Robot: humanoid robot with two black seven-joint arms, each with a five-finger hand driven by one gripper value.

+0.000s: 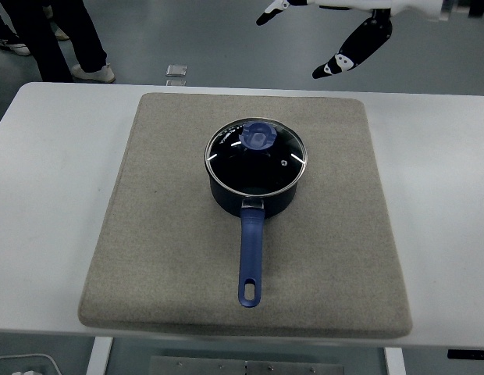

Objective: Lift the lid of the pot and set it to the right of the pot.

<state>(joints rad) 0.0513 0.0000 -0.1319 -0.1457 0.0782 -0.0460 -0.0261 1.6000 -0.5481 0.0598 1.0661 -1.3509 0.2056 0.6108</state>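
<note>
We are seeing a blue pot (254, 191) sitting on a beige mat (164, 234), its glass lid (255, 158) on, handle pointing near. Our right hand (336, 31) is hovering far above, fingers spread.

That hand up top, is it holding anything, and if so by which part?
Nothing. The right hand hangs open above the table's far edge, clear of the lid, which sits on the pot.

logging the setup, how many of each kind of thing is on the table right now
pot: 1
lid: 1
mat: 1
total: 3
The lid sits on the pot, and the pot on the mat. The right hand is above the table's far edge, touching nothing.
</note>
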